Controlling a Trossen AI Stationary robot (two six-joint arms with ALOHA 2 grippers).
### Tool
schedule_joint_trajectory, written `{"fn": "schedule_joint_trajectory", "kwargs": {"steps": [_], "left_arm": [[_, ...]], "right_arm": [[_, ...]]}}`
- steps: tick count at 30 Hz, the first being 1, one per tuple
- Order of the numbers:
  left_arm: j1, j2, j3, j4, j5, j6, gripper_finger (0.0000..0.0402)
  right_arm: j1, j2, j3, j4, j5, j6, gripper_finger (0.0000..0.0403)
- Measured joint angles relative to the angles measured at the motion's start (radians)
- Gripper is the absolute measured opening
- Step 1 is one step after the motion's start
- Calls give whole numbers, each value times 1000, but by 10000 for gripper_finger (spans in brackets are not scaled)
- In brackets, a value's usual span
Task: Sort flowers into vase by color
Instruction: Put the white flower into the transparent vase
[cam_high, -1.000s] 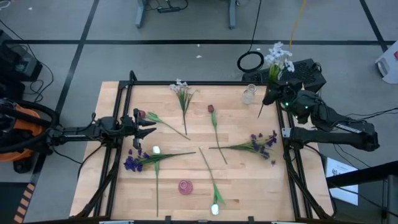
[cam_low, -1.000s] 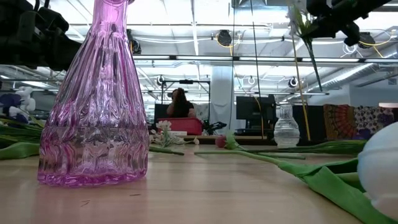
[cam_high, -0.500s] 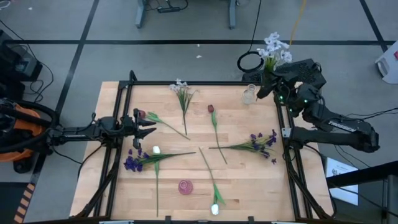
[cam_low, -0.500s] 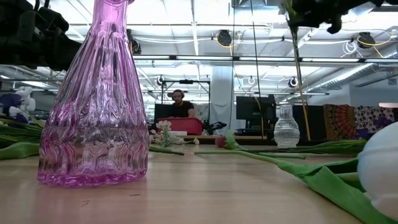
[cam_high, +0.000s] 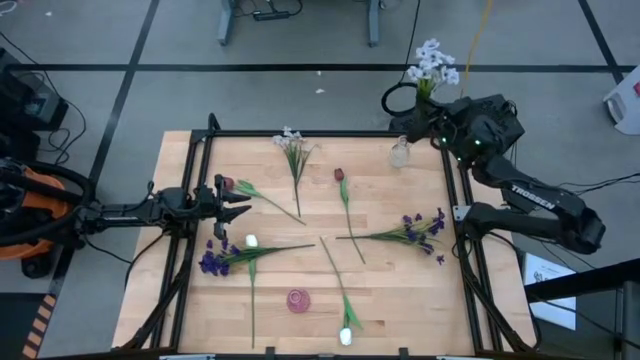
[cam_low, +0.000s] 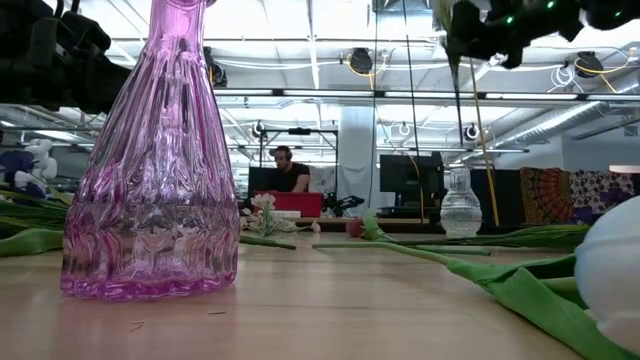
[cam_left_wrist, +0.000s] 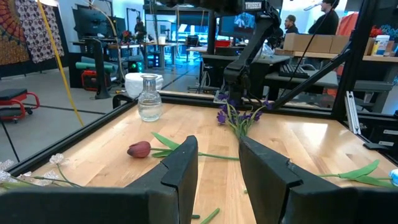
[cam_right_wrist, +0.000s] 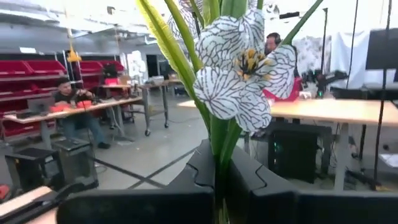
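right gripper (cam_high: 437, 120): upper right of the high view, clamped on the green stem of a white blossom spray (cam_high: 433, 64)
small clear glass vase (cam_high: 401, 152): just beside it
left gripper (cam_high: 243, 199): fingers apart, left edge

Robotics lab (red parts bins (cam_right_wrist: 28, 70), workbenches (cam_right_wrist: 93, 106), monitors (cam_low: 405, 180))

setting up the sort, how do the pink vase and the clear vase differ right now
The pink vase stands near the table's front edge, between flower stems; the clear vase stands at the far right corner, just beside the right hand holding a white flower spray. Pink is tinted and ribbed; clear is colourless. Both are upright and empty.
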Motion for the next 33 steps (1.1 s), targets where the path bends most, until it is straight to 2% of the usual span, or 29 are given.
{"fn": "schedule_joint_trajectory", "kwargs": {"steps": [5, 15, 18, 33], "left_arm": [[0, 0, 0, 0, 0, 0, 123], [0, 0, 0, 0, 0, 0, 123], [0, 0, 0, 0, 0, 0, 123], [0, 0, 0, 0, 0, 0, 123]], "right_arm": [[-48, 43, -5, 22, -19, -8, 2], [-136, 86, -4, 18, -166, -8, 2], [-148, 104, -7, 23, -169, -11, 2], [-180, 119, -282, 379, -245, 16, 2]]}}
